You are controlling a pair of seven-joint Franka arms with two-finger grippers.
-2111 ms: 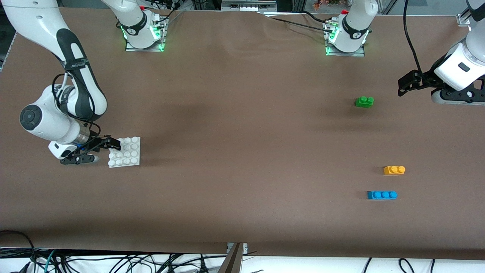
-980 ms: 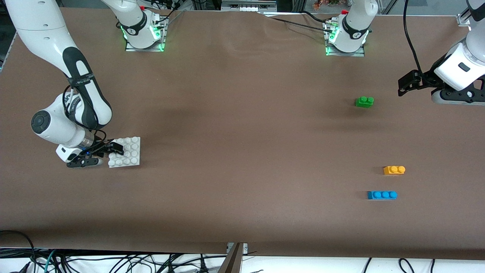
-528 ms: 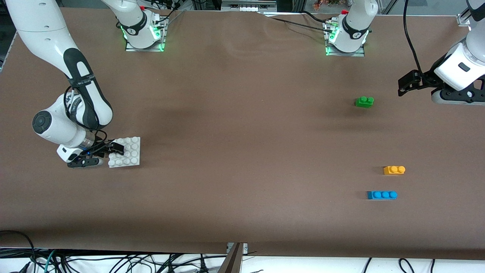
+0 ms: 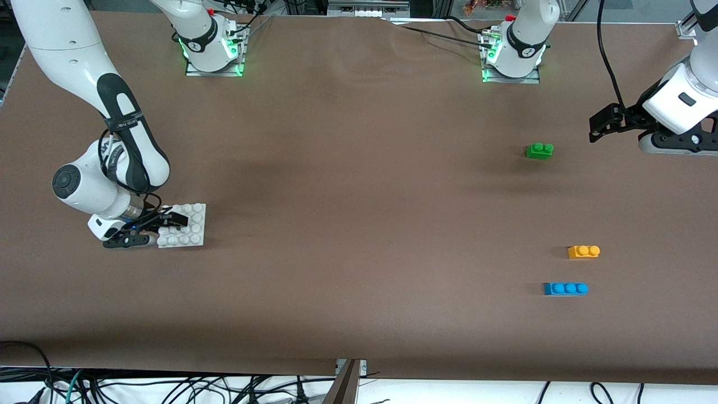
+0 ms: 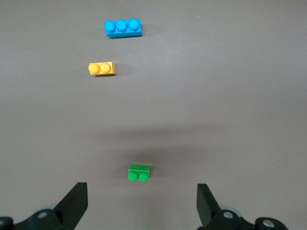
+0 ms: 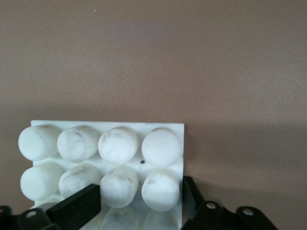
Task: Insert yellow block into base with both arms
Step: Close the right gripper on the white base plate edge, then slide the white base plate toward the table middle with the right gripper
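The white base [image 4: 188, 227] lies toward the right arm's end of the table. My right gripper [image 4: 170, 220] is closing on the base's edge; in the right wrist view its fingers [image 6: 76, 208] straddle two rows of studs on the base [image 6: 103, 143]. The yellow block [image 4: 583, 251] lies alone on the table toward the left arm's end, and also shows in the left wrist view [image 5: 102, 69]. My left gripper [image 4: 599, 124] hangs open and empty above the table, with the green brick [image 5: 139, 173] showing between its fingers [image 5: 72, 201].
A green two-stud brick [image 4: 539, 150] lies farther from the front camera than the yellow block. A blue three-stud brick [image 4: 565, 288] lies nearer, also in the left wrist view [image 5: 123, 28]. The brown table [image 4: 359, 224] is bare between base and bricks.
My right gripper has pushed farther onto the base and is closing on it; the base has shifted slightly toward the right arm's end. The left arm has not moved.
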